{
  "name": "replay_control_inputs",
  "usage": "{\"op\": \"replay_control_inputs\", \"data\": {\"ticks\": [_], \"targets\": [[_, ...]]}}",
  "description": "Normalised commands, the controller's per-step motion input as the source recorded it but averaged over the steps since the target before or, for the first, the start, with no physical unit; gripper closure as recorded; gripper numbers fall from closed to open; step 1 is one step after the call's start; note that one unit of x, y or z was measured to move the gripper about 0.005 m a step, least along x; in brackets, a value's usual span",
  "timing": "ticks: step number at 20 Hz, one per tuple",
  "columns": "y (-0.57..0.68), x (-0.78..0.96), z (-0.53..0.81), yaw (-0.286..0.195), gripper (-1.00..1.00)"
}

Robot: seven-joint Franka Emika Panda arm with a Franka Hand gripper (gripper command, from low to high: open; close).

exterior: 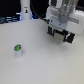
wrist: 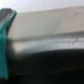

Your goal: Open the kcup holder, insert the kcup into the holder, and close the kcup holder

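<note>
Kcup (exterior: 17, 49) on table (exterior: 45, 65), no legible writing

This looks like a robotics lab or test bench rather than a home. A plain white desk (exterior: 40, 65) fills most of the exterior view, nearly bare, with a white robot arm (exterior: 62, 17) hanging over it at the upper right of the frame. Along the top edge, behind the desk, sit dark blurred shapes with blue glints (exterior: 10, 19), too blurred to identify.
</note>
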Motion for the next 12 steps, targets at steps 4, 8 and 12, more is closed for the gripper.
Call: {"op": "replay_control_inputs", "data": {"ticks": [4,8,12], "targets": [[-0.34,0.91,0.22,-0.09,1.0],[-0.32,0.87,0.19,-0.092,1.0],[-0.01,0.52,0.18,-0.059,-1.0]]}}
